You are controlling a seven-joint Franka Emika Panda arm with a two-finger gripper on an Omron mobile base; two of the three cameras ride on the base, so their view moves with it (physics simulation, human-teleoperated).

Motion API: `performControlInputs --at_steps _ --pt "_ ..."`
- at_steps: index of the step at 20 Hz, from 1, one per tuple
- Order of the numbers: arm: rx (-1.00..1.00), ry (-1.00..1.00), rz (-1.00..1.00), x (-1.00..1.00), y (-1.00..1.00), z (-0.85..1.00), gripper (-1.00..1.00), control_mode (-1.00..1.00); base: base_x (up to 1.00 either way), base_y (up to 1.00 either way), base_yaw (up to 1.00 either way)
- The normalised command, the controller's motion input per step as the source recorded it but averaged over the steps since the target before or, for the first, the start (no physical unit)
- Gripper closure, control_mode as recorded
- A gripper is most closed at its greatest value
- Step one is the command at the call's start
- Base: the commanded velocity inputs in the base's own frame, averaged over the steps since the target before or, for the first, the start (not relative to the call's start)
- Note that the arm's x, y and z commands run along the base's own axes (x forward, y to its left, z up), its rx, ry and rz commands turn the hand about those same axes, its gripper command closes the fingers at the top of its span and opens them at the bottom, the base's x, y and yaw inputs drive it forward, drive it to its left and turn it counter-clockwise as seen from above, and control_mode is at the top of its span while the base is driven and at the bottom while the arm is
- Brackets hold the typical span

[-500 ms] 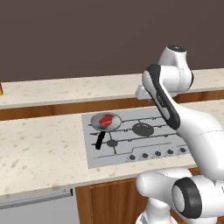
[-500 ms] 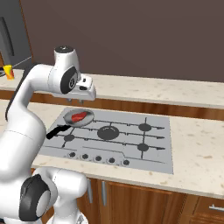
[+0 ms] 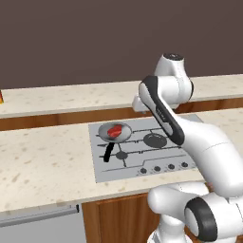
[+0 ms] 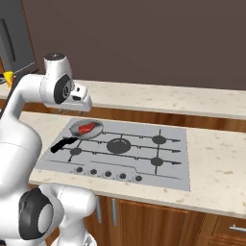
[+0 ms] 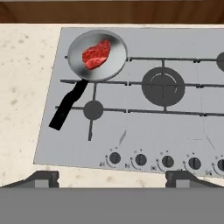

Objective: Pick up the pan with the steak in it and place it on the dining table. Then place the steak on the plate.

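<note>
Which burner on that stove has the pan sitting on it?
The back-left burner, the corner one farthest from the knobs. The pan with the steak covers it, black handle pointing toward the front-left burner. The big centre burner is bare.

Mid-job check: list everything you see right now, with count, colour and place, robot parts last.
pan: 1, grey with black handle, on the stovetop's back-left burner
steak: 1, red, lying inside the pan
stovetop: 1, grey with dark grates, set in the counter
knobs: a row, dark, along the stovetop's front edge
counter: beige speckled, on wooden cabinets
yellow object: 1, far left edge, too small to identify
end effector: 1, dark fingertips wide apart, above the stovetop, holding nothing
</note>
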Motion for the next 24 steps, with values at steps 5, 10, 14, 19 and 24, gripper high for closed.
performControlInputs --at_steps 5,10,14,19,24 --pt "0.0 0.0 -0.04 0.13 0.72 -0.37 -1.0 -1.0 0.0 0.0 0.0" --pt "0.0 0.02 -0.04 0.13 0.58 -0.47 -1.0 -1.0 0.0 0.0 0.0" --pt "0.0 0.08 -0.03 0.17 0.44 -0.57 -1.0 -1.0 0.0 0.0 0.0" --pt "0.0 0.09 -0.03 0.18 0.35 -0.56 -1.0 -1.0 0.0 0.0 0.0" --pt "0.0 0.07 -0.02 0.15 0.28 -0.52 -1.0 -1.0 0.0 0.0 0.0"
